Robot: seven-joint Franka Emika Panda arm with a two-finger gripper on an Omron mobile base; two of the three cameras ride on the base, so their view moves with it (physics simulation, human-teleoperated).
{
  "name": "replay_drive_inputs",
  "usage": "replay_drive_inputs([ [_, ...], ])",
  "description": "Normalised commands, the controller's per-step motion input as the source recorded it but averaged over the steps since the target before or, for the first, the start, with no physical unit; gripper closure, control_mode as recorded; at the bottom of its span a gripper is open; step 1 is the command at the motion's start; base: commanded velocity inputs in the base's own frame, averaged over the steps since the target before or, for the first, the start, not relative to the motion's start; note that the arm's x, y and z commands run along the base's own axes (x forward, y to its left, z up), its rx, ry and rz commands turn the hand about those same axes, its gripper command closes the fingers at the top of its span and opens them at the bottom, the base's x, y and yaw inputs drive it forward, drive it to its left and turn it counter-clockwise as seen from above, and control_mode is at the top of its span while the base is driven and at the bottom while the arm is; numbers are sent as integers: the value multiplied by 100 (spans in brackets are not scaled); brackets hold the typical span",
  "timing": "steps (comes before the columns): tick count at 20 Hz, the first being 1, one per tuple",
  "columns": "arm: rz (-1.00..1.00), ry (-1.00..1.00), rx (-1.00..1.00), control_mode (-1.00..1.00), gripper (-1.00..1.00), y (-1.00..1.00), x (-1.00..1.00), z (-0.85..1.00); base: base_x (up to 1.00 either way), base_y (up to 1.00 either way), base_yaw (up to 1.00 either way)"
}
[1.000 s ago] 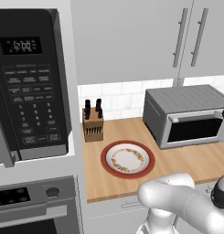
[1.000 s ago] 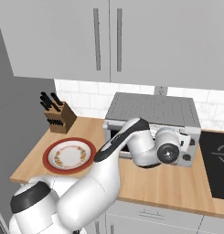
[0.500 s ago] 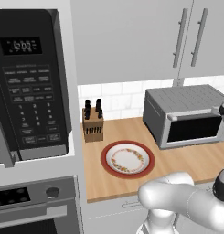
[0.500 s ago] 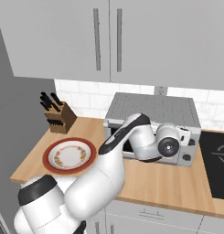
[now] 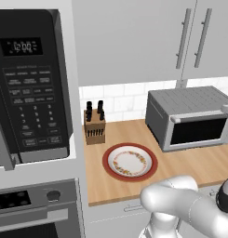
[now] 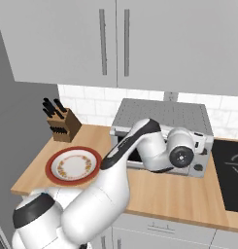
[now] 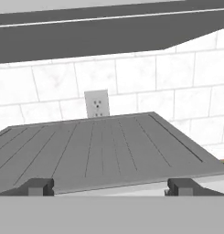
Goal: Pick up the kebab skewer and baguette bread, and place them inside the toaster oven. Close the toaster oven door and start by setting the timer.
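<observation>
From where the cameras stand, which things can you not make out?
- Toaster oven contents: dark glass of the toaster oven door hides them, left base view.
- Oven controls: the arm covers most of them, right base view.
- Plate: holds no food; skewer and bread are not visible.

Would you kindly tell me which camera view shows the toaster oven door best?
The left base view: the toaster oven door appears closed and unobstructed. In the right base view the arm covers most of it; the hand view shows the ribbed top.
</observation>
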Motion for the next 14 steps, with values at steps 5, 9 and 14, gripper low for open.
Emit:
replay_drive_inputs([
  [5, 8, 0, 0, -100, -100, -14, -94, 17, 0, 0, 0],
  [9, 20, 0, 2, -100, -100, -55, -100, 0, 0, 0, 0],
  [14, 22, 0, 0, -100, -100, -58, -46, 0, 0, 0, 0],
])
